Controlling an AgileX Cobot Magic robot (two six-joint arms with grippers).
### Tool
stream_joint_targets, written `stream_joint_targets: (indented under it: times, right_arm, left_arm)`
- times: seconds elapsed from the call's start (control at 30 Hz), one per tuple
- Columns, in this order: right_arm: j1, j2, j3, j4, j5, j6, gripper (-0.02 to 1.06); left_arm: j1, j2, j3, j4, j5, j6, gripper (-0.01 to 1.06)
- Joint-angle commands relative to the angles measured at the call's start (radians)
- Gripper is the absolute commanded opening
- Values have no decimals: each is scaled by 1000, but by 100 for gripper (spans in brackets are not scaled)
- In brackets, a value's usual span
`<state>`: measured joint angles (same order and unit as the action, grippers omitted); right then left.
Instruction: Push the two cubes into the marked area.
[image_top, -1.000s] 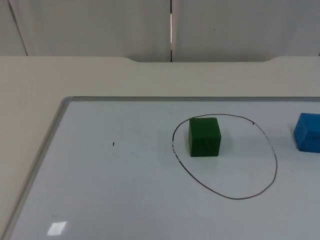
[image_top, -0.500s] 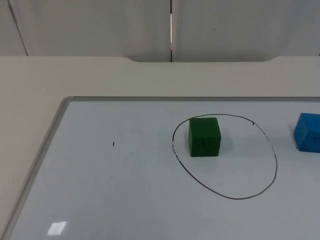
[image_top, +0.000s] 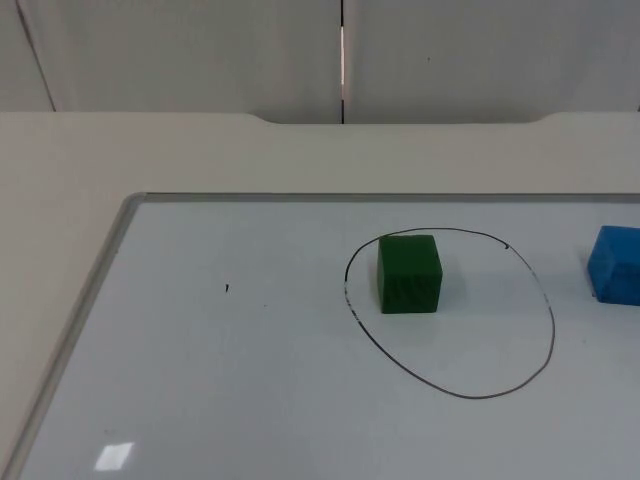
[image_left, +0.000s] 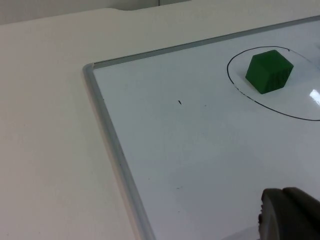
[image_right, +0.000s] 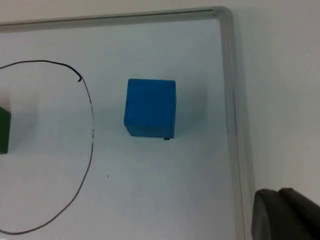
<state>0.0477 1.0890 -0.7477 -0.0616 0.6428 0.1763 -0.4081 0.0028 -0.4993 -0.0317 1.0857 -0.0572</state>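
Observation:
A green cube (image_top: 410, 273) stands inside the black hand-drawn oval (image_top: 452, 390), close to its left side. A blue cube (image_top: 614, 264) sits outside the oval, a short way to its right, at the picture's right border. In the left wrist view my left gripper (image_left: 287, 215) is shut and empty, hanging over the whiteboard well away from the green cube (image_left: 269, 71). In the right wrist view my right gripper (image_right: 280, 212) is shut and empty, near the board's right frame and apart from the blue cube (image_right: 150, 107). The oval's line (image_right: 91, 135) runs between the blue cube and the green cube (image_right: 4, 130).
The cubes rest on a whiteboard with a raised grey frame (image_top: 100, 275) lying on the beige table (image_top: 60, 170). The frame's right side (image_right: 235, 130) passes close to the blue cube. A grey partition wall (image_top: 200, 50) closes the back.

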Motion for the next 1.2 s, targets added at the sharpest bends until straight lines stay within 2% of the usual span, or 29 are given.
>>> stream_joint_targets:
  times: [0.0, 0.2, 0.33, 0.37, 0.5, 1.17]
  right_arm:
    - [-3, 114, -60, -15, -49, -1, 0]
    - [-3, 290, -145, -15, -118, -9, 0]
    - [-3, 390, -156, -33, -233, -11, 0]
    - [-3, 390, -156, -33, -233, -11, 0]
    - [-3, 474, -156, -68, -327, -11, 0]
    - [-3, 713, -156, -67, -456, -11, 0]
  left_arm:
    - [2, -3, 6, -10, -13, 2, 0]
    - [2, -3, 6, -10, -13, 2, 0]
    - [2, -3, 6, -10, -13, 2, 0]
    - [2, -3, 6, -10, -13, 2, 0]
    - [2, -3, 6, -10, -13, 2, 0]
    - [2, -3, 6, -10, -13, 2, 0]
